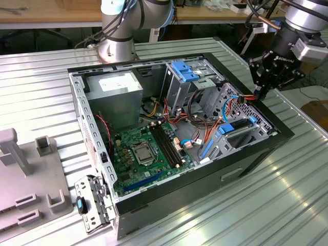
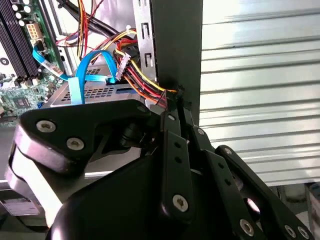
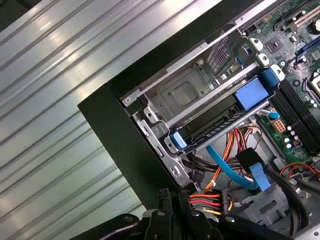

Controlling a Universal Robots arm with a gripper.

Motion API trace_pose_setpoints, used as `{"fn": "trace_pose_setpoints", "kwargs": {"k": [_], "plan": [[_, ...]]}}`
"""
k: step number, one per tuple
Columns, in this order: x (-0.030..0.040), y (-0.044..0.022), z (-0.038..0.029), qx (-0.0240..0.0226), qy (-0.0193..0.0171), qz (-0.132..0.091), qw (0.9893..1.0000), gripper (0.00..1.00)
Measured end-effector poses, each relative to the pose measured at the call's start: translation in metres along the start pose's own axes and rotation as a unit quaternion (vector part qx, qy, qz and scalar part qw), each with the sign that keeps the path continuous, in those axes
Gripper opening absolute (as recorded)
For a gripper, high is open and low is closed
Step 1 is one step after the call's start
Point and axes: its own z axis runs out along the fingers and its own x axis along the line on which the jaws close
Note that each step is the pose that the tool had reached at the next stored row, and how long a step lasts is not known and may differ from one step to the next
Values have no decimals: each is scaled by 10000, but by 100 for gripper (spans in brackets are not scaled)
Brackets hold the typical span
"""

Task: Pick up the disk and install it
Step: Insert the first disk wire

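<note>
Your gripper hangs at the upper part of the exterior view's right side, just over the black rim of the open computer case. In both wrist views its fingers are drawn together with nothing of the disk between them. Their tips are closed on a bundle of red, yellow and black wires.

The disk is not in your grasp. It lies inside the case, in the metal drive cage, below the gripper and toward the exterior view's left, near the frame's middle right. In the first wrist view the disk shows as a dark slab edged by a blue rail. Its long axis runs on a slant across the cage, and one end points toward your fingertips. It appears to be already seated in its slot.
</note>
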Motion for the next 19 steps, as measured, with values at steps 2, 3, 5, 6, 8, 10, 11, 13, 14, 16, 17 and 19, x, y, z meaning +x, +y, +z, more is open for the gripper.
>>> {"fn": "trace_pose_setpoints", "kwargs": {"k": [2,3,5,6,8,10,11,13,14,16,17,19], "plan": [[-28,20,-2,-6,0,52,10000,16],[-57,41,-3,-7,0,70,10000,16],[-111,80,-6,-8,0,93,10000,16],[-122,88,-7,-9,0,102,9999,16],[-133,97,-7,-13,-1,171,9999,16],[-135,97,-7,-21,-2,279,9996,16],[-136,98,-7,-25,-3,348,9994,16],[-138,99,-6,-33,-5,464,9989,16],[-138,99,-6,-36,-5,515,9987,16],[-139,100,-6,-45,-7,642,9979,16],[-140,101,-6,-49,-8,705,9975,16],[-141,101,-5,-57,-9,830,9965,16]]}}
